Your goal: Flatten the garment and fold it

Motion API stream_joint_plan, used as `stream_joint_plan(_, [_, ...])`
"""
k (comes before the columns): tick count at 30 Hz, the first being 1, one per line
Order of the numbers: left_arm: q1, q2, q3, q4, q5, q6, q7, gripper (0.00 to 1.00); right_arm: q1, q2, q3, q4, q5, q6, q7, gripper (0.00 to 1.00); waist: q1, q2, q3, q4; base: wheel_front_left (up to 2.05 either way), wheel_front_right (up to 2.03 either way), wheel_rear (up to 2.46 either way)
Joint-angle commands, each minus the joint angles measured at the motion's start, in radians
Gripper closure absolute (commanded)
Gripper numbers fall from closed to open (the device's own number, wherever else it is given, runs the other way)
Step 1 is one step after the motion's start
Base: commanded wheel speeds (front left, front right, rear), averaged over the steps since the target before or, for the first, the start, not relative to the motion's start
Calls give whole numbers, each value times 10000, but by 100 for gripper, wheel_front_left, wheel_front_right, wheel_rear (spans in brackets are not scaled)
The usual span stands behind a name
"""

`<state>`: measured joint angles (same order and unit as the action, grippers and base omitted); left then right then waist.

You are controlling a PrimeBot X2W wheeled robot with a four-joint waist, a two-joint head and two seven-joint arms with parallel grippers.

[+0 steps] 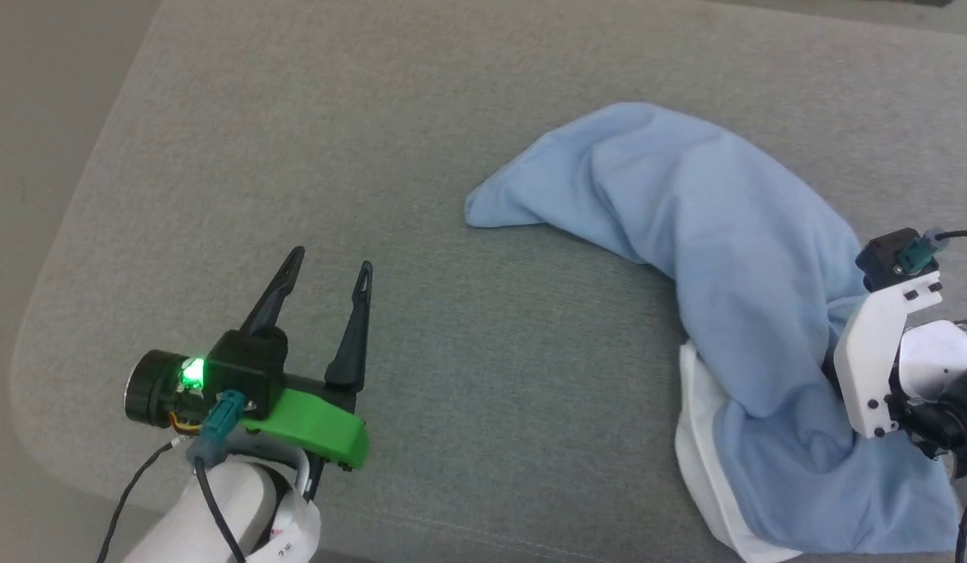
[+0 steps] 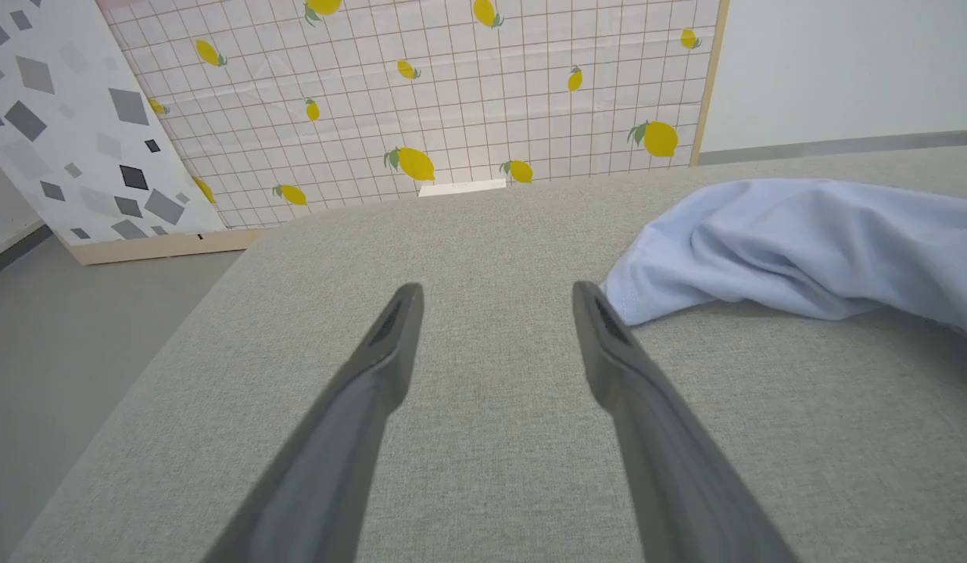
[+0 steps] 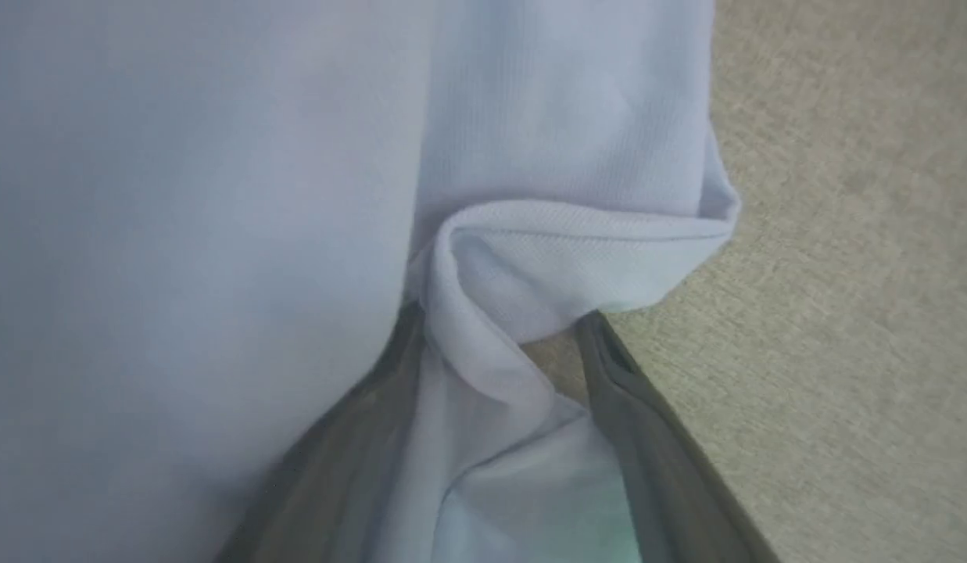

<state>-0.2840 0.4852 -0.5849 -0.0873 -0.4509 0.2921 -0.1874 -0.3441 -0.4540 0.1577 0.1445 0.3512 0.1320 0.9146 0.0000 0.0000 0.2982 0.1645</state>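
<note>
Between right gripper fingers, garment fold

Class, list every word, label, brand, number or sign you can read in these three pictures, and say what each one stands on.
No text can be read here.
The white tag on the pale forearm: small dark marks, too small to read.
The garment: no logo or print on the folds in view.
The lemon-patterned panel and the speckled panel: pattern only, no writing.
</note>
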Motion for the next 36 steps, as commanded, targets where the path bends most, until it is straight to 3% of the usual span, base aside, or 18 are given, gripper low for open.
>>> stream_joint_plan(1, [-165,-66,-5,62,136,12,-80,0,-56,27,203,256,-77,-13,-6,0,0,0,365,398,0,0,0])
stream_joint_plan(2, [-178,-83,-15,90,137,9,-94,0,-45,22,259,358,-104,-13,-47,65,0,0,362,416,0,0,0])
stream_joint_plan(3, [-195,-103,-22,129,133,10,-106,0,-52,13,285,438,-166,-13,-175,100,0,0,348,424,0,0,0])
stream_joint_plan(13, [46,-119,-130,450,-70,-46,-75,0,-551,-492,-382,85,-308,-13,-1870,100,0,0,-573,-327,0,0,0])
stream_joint_plan(19, [66,-145,-218,417,-169,-89,43,0,-391,-1011,-1547,398,-408,-13,-2108,100,0,0,-964,-771,0,0,0])
stream_joint_plan(23, [35,-163,-243,352,-192,-67,97,0,35,-935,-2093,980,-709,-13,-2248,100,0,0,-980,-895,0,0,0])
stream_joint_plan(24, [37,-158,-248,340,-198,-66,104,0,126,-824,-2128,1077,-734,-13,-2295,79,0,0,-979,-914,0,0,0])
stream_joint_plan(25, [45,-150,-253,329,-206,-62,113,0,211,-652,-2173,1181,-740,-13,-2393,0,0,0,-983,-936,0,0,0])
stream_joint_plan(32, [203,-69,-216,295,-323,15,170,0,102,111,-2065,929,-825,-13,-3999,0,0,0,-1217,-1126,0,0,0])
stream_joint_plan(33, [209,-81,-152,243,-472,20,240,0,3,323,-1861,440,-575,-13,-4846,0,0,0,-1338,-1218,0,0,0])
stream_joint_plan(36, [150,-128,-88,200,-620,37,344,0,107,452,-1683,-151,-358,-13,-5815,0,0,0,-1445,-1302,0,0,0])
